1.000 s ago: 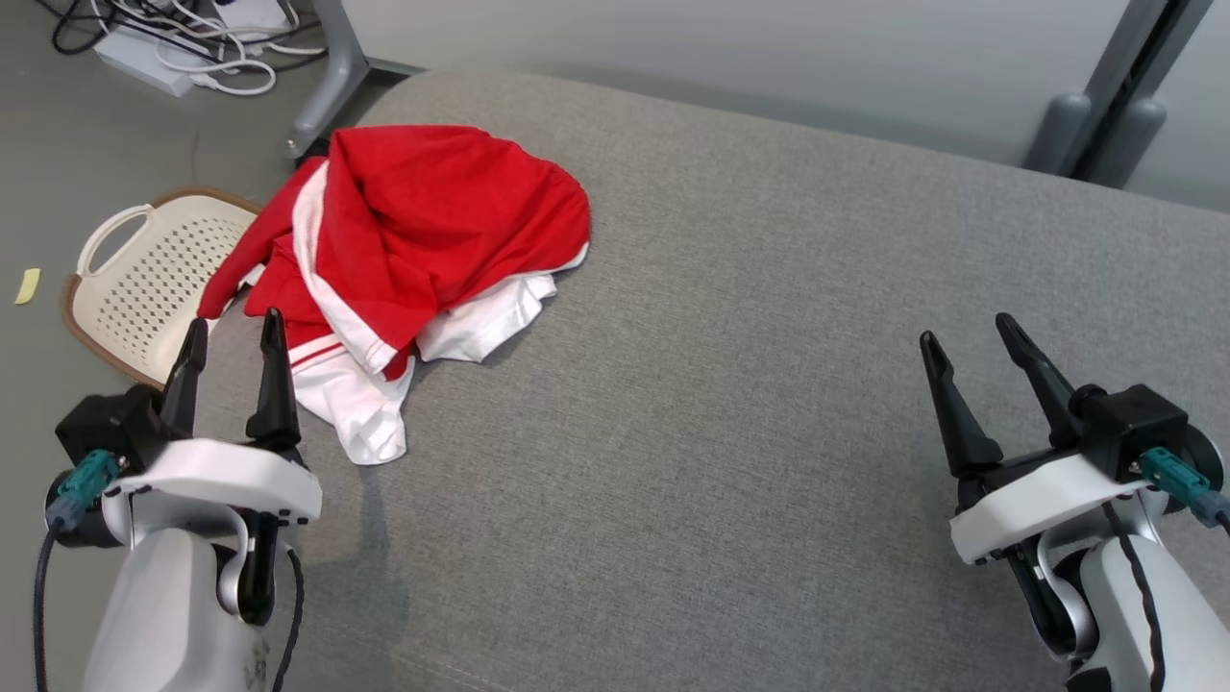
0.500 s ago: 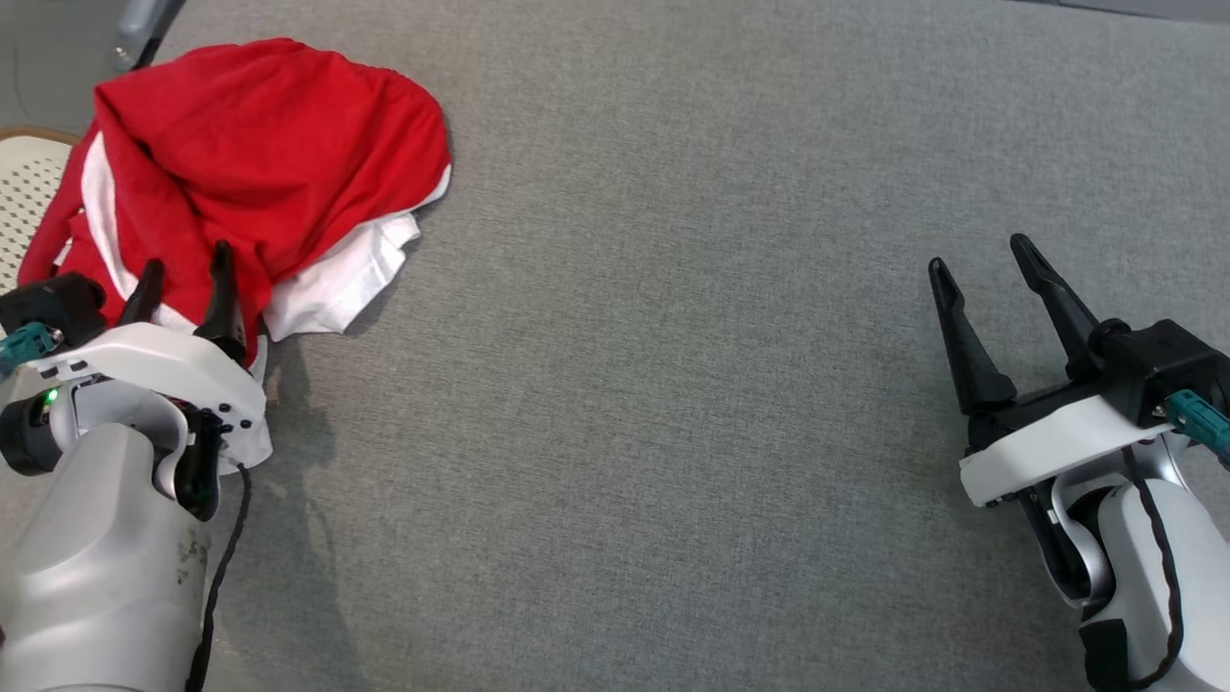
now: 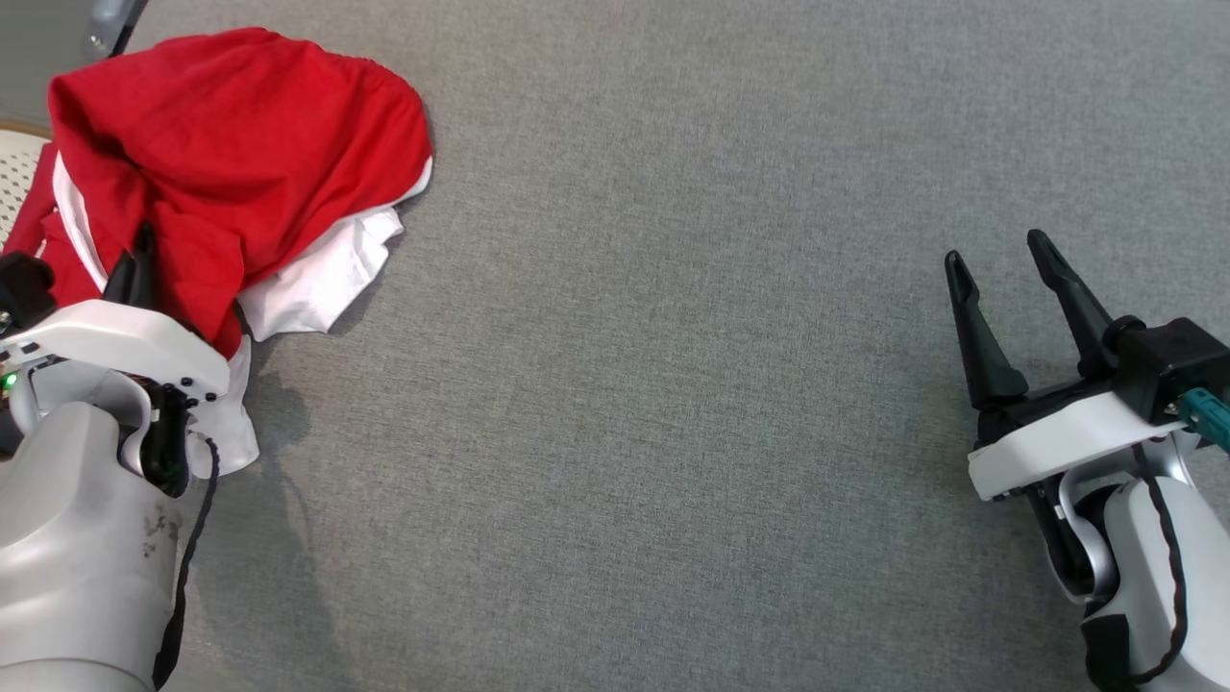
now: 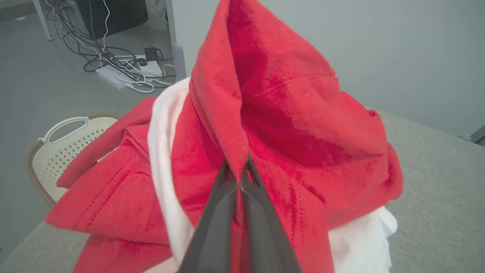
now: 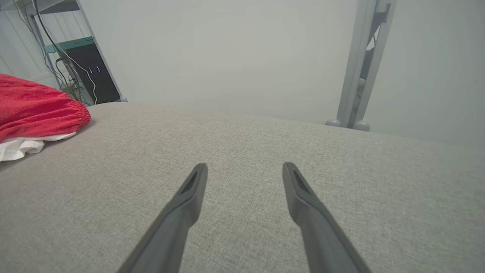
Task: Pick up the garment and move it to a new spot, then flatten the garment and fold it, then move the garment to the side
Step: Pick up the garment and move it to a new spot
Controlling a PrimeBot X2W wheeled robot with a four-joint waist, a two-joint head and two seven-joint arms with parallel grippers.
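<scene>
One red fold of the garment [image 3: 240, 144] is clamped by the left end effector [image 4: 237, 163]. The right end effector [image 3: 995, 248] is held with fingers spread, well apart from the garment.

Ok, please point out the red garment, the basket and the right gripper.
red garment [image 3: 250, 135], head view, its red top fold.
basket [image 4: 60, 157], left wrist view, its bare perforated part.
right gripper [image 3: 995, 247], head view, midway between its fingertips.

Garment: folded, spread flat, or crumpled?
Crumpled. The red and white garment sits in a rumpled heap on the grey cushion, with one red fold pinched up by the shut left gripper.
</scene>
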